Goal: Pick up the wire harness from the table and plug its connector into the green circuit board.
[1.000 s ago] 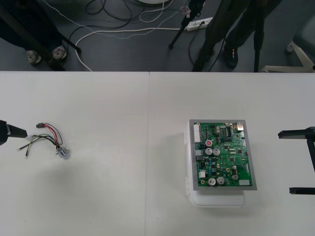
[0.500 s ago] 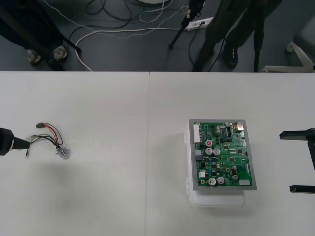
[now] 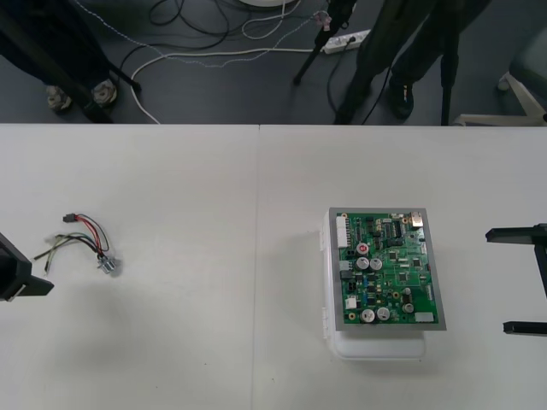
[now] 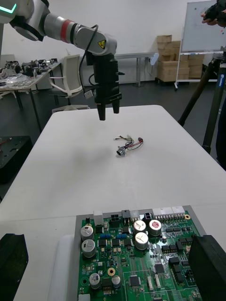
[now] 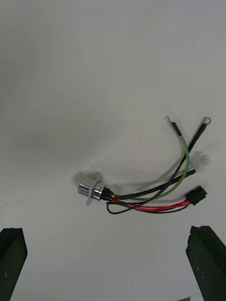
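The big, plain white counter (image 3: 214,359) holds everything. On the robot's right side of it sits the flat green circuit board (image 3: 386,269), full of tiny parts, on its white plastic base (image 3: 376,348).

The right pincer (image 3: 518,280) waits at the right edge of the counter, near the board. Its two black fingers (image 3: 513,232) are wide apart and hold nothing.

The left pincer (image 4: 108,111) is the one at work. It hangs over the left edge of the counter and points down. It is just beside the small wire harness (image 3: 85,242) of thin red, black and green wires, but it does not touch it. Its fingers are far apart too, with nothing between them.

The harness lies loose and flat on the counter, well apart from the board, so it is not plugged in. At one end is a little black plug (image 5: 196,194). At the other end is a shiny round metal socket (image 5: 90,190).

The job right now seems to be lining up for the pick. To do it well, the left pincer should first slide over until the plug end sits between its fingers. Then it should come straight down and close gently. Grabbing close to the plug is best, I think, because the thin wires are floppy. A grip far from the plug would let it dangle and make it hard to aim at the board. The fingers should come low enough to catch the wires but not scrape the counter.
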